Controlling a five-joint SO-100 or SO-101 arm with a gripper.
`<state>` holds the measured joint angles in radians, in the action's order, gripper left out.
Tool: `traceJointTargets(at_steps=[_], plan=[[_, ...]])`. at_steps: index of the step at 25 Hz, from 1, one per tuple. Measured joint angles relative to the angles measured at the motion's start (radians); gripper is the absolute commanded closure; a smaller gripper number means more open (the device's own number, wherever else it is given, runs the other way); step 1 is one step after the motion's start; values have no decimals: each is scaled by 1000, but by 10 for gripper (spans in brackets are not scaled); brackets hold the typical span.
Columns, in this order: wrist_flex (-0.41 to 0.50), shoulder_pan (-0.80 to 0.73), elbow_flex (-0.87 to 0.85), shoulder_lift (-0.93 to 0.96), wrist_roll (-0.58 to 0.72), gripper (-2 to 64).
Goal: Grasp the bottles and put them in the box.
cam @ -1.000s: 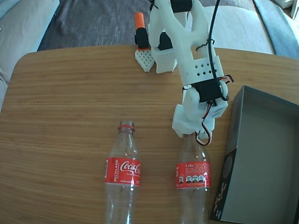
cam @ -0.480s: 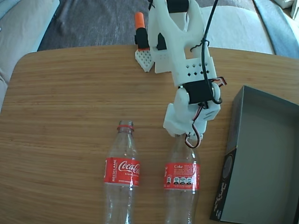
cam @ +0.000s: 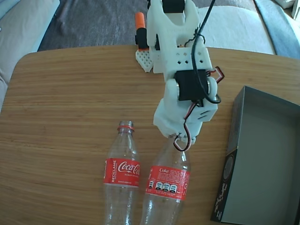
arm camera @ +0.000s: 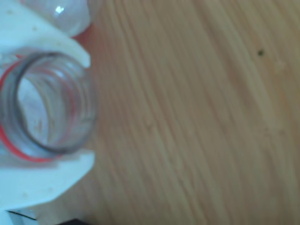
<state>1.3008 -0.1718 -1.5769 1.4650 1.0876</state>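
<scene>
The gripper (arm camera: 42, 105) is clamped on the neck of the tilted bottle (cam: 166, 185) near the tabletop's (cam: 70, 103) front edge. The box (cam: 262, 159) waits at the right edge. Best to lift clear, avoiding the other bottle (cam: 123, 173) just beside.

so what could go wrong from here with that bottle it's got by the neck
The held bottle is gripped only at its neck between the white fingers, so it could swing or slip out. It hangs tilted, its lower body close to the other bottle, and might knock it over. The box lies on the opposite side.
</scene>
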Motion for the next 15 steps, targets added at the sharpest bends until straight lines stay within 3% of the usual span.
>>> traceJointTargets(at_steps=[8,15], plan=[[187,-66,244,0,-101,619],[333,-187,433,0,-267,619]])
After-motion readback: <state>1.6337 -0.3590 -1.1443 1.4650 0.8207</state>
